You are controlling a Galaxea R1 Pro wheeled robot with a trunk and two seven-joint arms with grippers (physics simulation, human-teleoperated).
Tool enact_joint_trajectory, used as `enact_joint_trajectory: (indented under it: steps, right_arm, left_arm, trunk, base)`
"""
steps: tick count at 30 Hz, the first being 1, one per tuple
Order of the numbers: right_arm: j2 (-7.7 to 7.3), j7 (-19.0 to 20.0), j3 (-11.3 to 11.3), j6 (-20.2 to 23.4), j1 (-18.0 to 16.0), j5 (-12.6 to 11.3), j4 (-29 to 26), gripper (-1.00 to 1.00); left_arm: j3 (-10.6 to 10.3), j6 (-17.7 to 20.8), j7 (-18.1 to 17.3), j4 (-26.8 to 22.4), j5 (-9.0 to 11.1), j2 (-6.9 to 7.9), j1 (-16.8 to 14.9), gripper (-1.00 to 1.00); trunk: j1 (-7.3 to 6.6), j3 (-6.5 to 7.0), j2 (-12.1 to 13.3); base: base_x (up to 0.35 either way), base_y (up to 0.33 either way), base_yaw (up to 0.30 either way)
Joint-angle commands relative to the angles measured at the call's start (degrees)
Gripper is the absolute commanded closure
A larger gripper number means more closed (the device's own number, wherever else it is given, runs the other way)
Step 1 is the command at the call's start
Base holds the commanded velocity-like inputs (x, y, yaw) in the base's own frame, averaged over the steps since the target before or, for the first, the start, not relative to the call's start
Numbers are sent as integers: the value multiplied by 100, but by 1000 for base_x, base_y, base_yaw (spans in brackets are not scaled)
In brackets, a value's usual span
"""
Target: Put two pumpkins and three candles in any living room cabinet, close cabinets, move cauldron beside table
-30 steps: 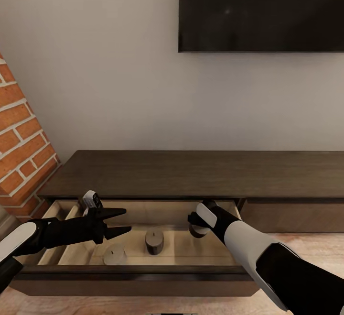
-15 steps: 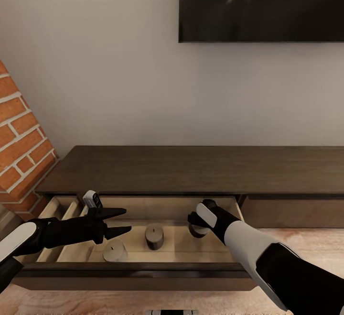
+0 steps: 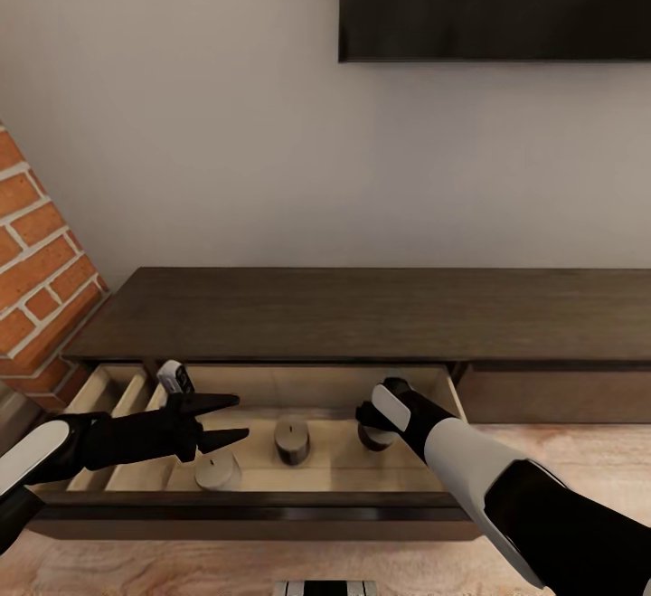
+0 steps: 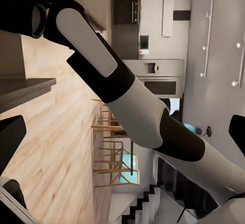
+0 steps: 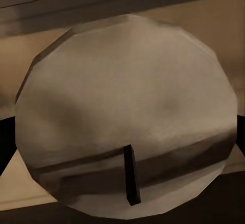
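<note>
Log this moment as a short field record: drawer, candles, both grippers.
cabinet: drawer pulled out, open
candles: three in the drawer, left, middle, right
left gripper: open, empty, above the drawer's left part
right gripper: at the right candle; grip cannot be told
pumpkins: none visible in the drawer

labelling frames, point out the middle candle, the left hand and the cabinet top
middle candle point(image 3: 292, 439), head view, on its flat top face
left hand point(image 3: 231, 419), head view, midway between its two fingertips
cabinet point(image 3: 362, 311), head view, on its bare flat top
</note>
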Motion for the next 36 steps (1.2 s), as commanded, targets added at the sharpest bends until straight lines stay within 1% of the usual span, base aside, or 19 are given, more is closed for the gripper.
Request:
enact_joint_trajectory:
  steps: [1, 5, 13, 20, 26, 27, 36]
  right_arm:
    - [-3, -40, 47, 12, -5, -48, -8, 100]
    - [-3, -40, 47, 12, -5, -48, -5, 100]
    - [-3, -40, 46, 12, -5, -48, -4, 100]
    - [-3, -40, 47, 12, -5, -48, -4, 100]
    - [-3, -39, 47, 12, -5, -48, -4, 100]
    - [-3, -40, 47, 12, -5, -48, -4, -100]
    - [-3, -32, 47, 12, -5, -48, -4, -100]
  left_arm:
    - [-12, 0, -58, 3, -37, 5, -7, -100]
    - [-13, 0, -58, 3, -37, 5, -7, -100]
    - [-11, 0, -58, 3, -37, 5, -7, -100]
    - [-13, 0, -58, 3, -37, 5, -7, -100]
    - [-13, 0, -58, 3, -37, 7, -5, -100]
    - [-13, 0, -58, 3, -37, 7, -6, -100]
    - [-13, 0, -58, 3, -37, 5, -6, -100]
  trunk:
    - [1, -27, -4]
    - [11, -116, -9]
    - [11, -116, -9]
    - [29, -271, -19]
    - [29, -271, -19]
    - [29, -271, -19]
    - [29, -271, -19]
  base:
    - [0, 0, 0]
    - [0, 0, 0]
    - [0, 0, 0]
    - [0, 0, 0]
    - [0, 0, 0]
    - [0, 0, 0]
    - [0, 0, 0]
